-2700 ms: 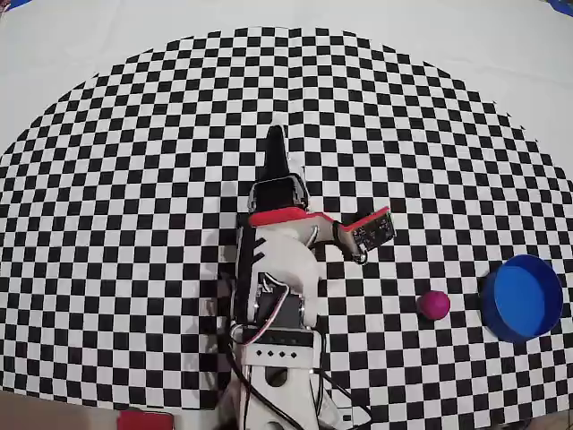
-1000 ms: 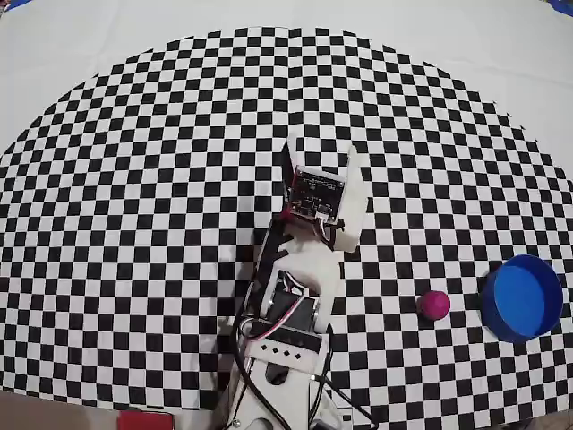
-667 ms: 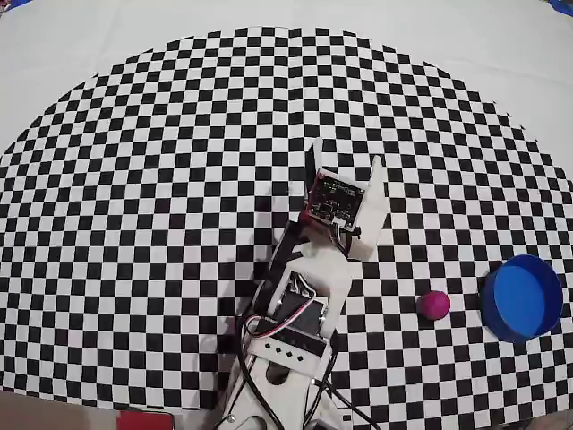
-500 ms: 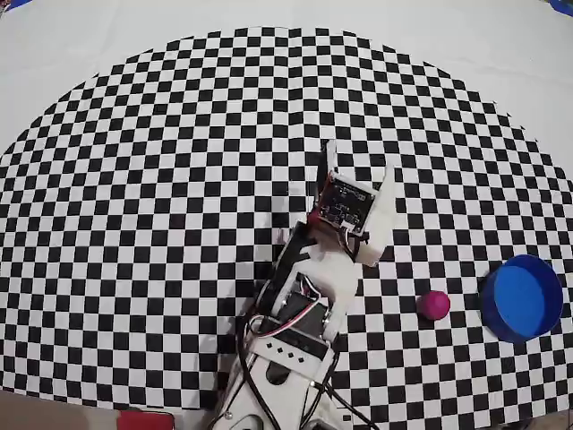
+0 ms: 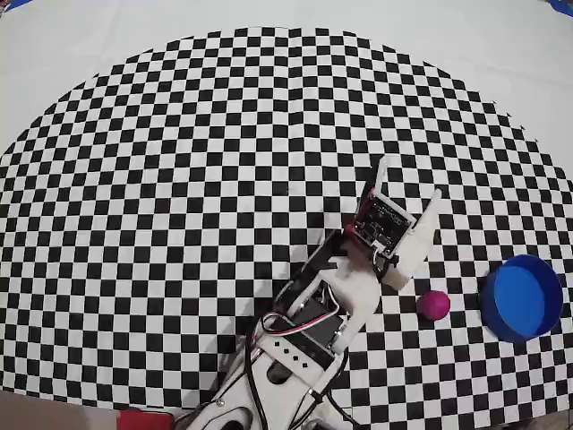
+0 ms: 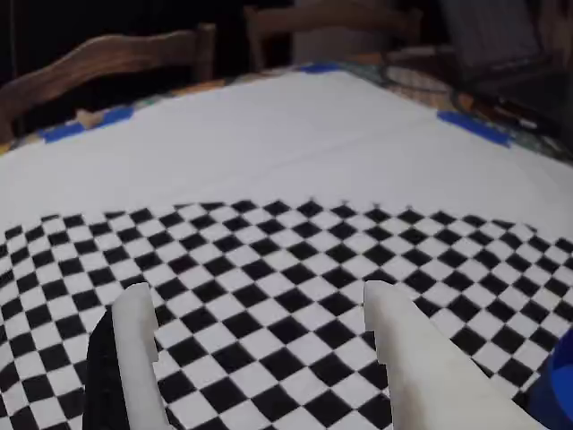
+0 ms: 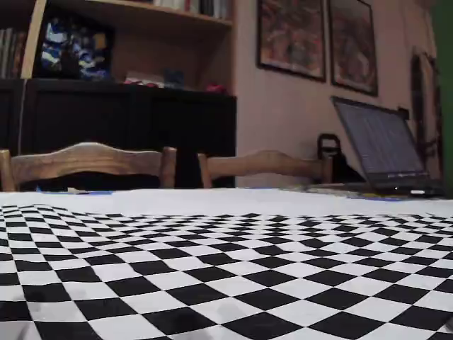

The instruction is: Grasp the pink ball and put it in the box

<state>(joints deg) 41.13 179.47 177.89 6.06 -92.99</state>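
The pink ball (image 5: 433, 305) lies on the checkered mat, right of the arm in the overhead view. The blue round box (image 5: 522, 297) stands further right; its edge shows in the wrist view (image 6: 560, 381) at the lower right. My gripper (image 5: 408, 184) is open and empty, up and left of the ball, with its white fingers (image 5: 421, 233) spread. In the wrist view the gripper (image 6: 255, 309) shows two white fingers (image 6: 139, 349) wide apart over bare checkered squares. The ball is hidden in the wrist and fixed views.
The checkered mat (image 5: 197, 179) lies on a white tablecloth (image 6: 269, 143). Wooden chairs (image 7: 88, 163) stand behind the table, and a laptop (image 7: 382, 152) sits at the far right in the fixed view. The arm's body (image 5: 309, 331) fills the lower middle of the overhead view.
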